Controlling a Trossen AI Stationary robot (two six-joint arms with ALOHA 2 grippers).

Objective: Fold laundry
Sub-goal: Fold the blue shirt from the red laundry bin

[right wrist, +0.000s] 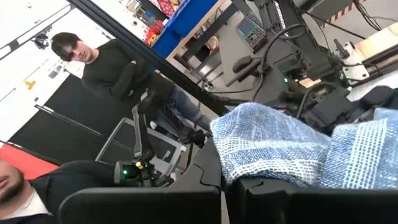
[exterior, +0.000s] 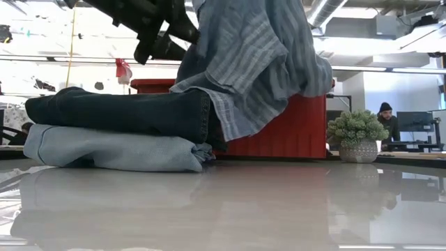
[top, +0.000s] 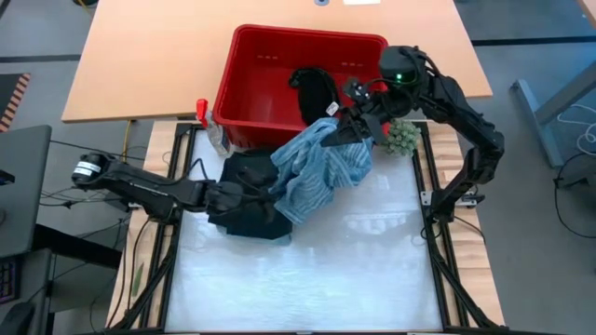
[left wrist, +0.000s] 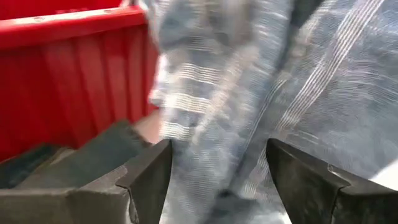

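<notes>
1. Striped grey-blue cloth, a shirt (top: 317,172), hangs in the air over the far middle of the table. Its top corner is pinched in the right gripper (top: 346,123), whose fingers are clenched tight on a fold of the fabric; the rest drapes down toward 7 o'clock onto the pile below.

2. Under the shirt's lower edge, at about 9 o'clock from the table's centre, lie dark navy trousers (exterior: 118,111) stacked on a light blue garment (exterior: 111,150). Both look folded flat, so I judge those two pieces done.

3. Well above the navy pile, the left gripper (top: 244,193) hovers with its fingers (left wrist: 149,177) spread apart, grasping nothing. The striped cloth hangs right in front of the gap between them, so it seems poised to catch the shirt's lower edge.

4. Behind the shirt, at 12 o'clock, stands a red plastic basket (top: 251,88). A black garment (top: 315,93) remains inside it, draped toward the near wall, not yet taken out.

5. Beside the basket's right corner, at about 2 o'clock, sits a small green potted plant (top: 402,137), not part of the job.

6. My reading: roughly midway. Two items folded, the striped shirt lifted but not yet spread or folded, and at least the black piece left in the basket.
</notes>
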